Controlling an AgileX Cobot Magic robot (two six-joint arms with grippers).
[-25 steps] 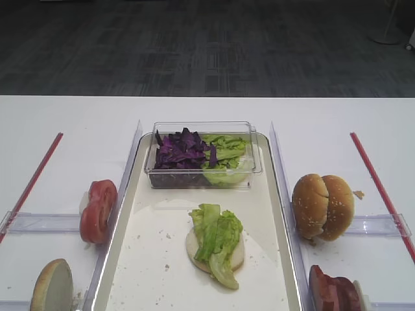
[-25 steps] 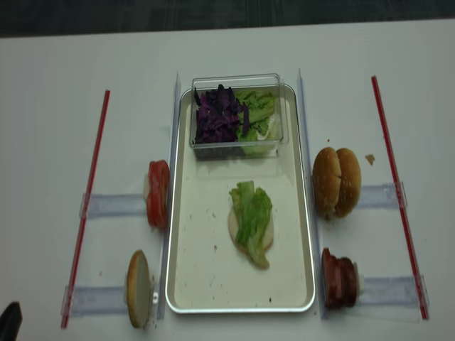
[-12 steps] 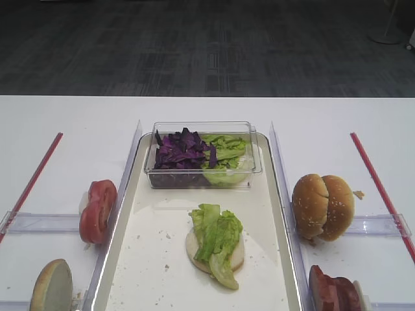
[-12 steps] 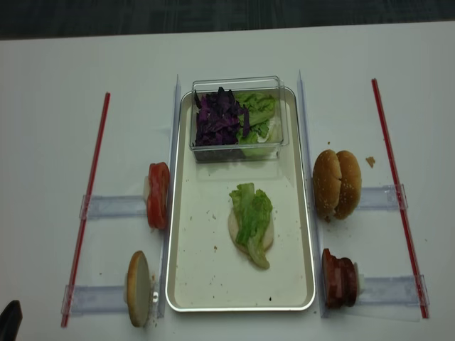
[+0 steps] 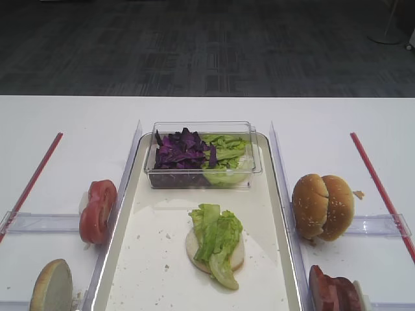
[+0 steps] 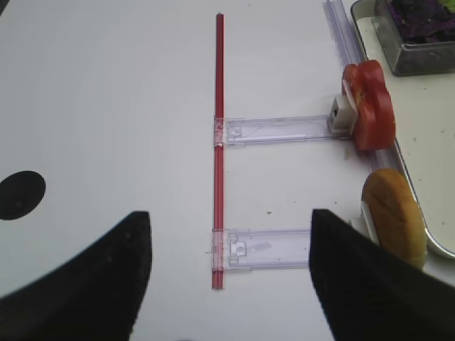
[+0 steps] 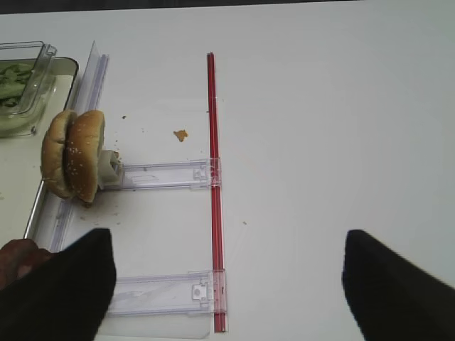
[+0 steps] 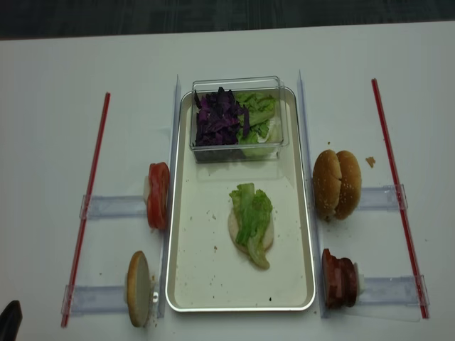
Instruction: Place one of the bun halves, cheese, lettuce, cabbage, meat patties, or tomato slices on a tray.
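Observation:
On the cream tray lies a bun half with a lettuce leaf on top. Cabbage and more lettuce fill the clear box at the tray's far end. Left of the tray stand tomato slices and a bun half. To its right are two bun halves and meat patties. No cheese is in view. My right gripper hangs open over bare table right of the buns. My left gripper is open, left of the tomato.
Red strips run along both sides of the table. Clear plastic holders carry the side items. A crumb lies near the right strip. A dark tip shows at the front left corner.

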